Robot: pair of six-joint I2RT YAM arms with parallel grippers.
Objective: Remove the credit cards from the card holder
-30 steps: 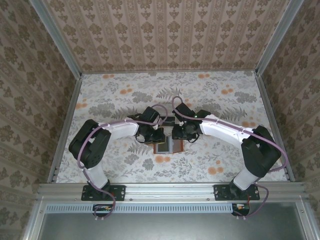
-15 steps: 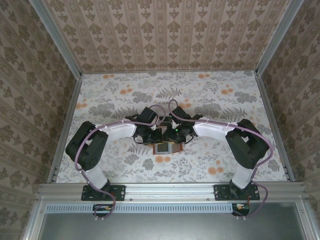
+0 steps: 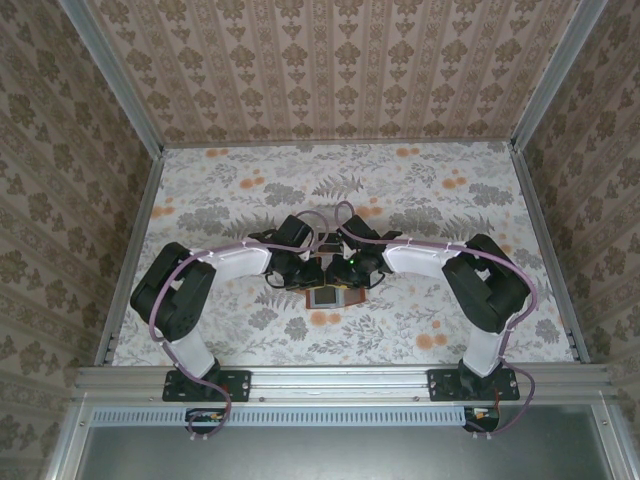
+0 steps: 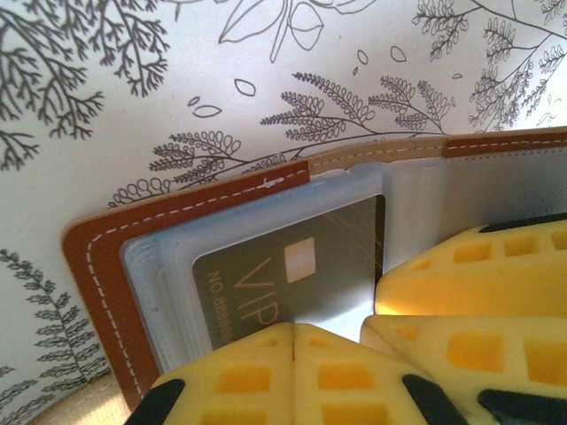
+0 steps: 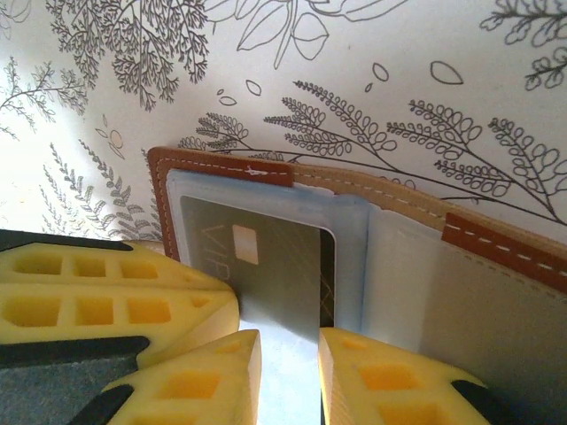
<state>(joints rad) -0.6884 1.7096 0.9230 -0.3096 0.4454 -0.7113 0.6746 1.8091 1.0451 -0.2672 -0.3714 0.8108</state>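
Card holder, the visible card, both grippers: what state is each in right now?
card holder: open, lying flat on the table, inside facing up.
credit card: dark VIP card, tucked inside the translucent pocket, not taken out.
left gripper: shut, tips down at the pocket, holding the card holder.
right gripper: jaws slightly apart over the pocket, no grip visible.
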